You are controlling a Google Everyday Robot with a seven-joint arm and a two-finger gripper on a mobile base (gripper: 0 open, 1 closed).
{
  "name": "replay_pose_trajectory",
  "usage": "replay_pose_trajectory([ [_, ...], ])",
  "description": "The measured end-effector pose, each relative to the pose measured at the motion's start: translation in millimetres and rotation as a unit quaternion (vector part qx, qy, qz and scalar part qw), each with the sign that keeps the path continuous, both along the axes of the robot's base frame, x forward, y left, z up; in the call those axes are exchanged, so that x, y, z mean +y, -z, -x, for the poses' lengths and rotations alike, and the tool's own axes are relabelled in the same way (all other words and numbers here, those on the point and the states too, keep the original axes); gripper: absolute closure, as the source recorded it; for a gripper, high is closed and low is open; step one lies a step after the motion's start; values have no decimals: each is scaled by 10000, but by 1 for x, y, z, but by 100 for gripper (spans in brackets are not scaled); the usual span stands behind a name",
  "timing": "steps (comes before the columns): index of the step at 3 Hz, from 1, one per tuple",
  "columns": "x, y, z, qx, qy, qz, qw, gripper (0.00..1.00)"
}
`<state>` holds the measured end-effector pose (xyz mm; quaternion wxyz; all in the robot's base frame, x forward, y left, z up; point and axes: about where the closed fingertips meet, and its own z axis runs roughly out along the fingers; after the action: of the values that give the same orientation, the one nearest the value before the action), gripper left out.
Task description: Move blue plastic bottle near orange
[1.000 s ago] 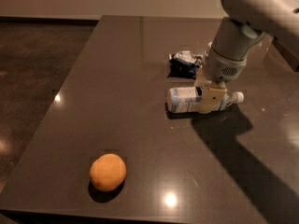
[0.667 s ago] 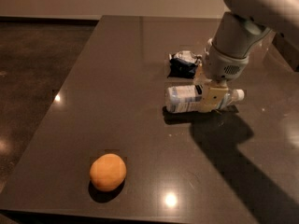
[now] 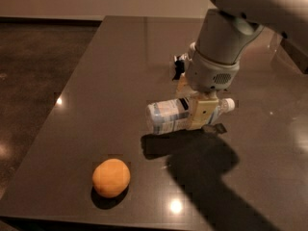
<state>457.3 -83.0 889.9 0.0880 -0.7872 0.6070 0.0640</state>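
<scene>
**Changes since the earlier views: bottle and gripper shifted**

- Bottle point(image 3: 166, 115): was lying further back on the tabletop point(image 3: 106, 81), close in front of the snack bag point(image 3: 179, 65). It is now nearer the camera and further left. It is still on its side with the cap to the right. Its shadow now falls separately below it, so it looks raised off the surface. The gap to the orange point(image 3: 111, 177) is smaller, but the two remain well apart.
- Gripper point(image 3: 201, 118): has travelled with the bottle, fingers point(image 3: 202, 110) now clamped across it. It sits lower and further left in the view.
- Arm: looms larger and now covers most of the snack bag.
</scene>
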Motion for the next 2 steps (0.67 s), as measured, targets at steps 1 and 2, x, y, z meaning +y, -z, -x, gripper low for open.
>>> replay_pose_trajectory([
  [1, 27, 8, 16, 207, -166, 49, 9996, 100],
  [2, 50, 16, 25, 404, -212, 73, 9989, 100],
])
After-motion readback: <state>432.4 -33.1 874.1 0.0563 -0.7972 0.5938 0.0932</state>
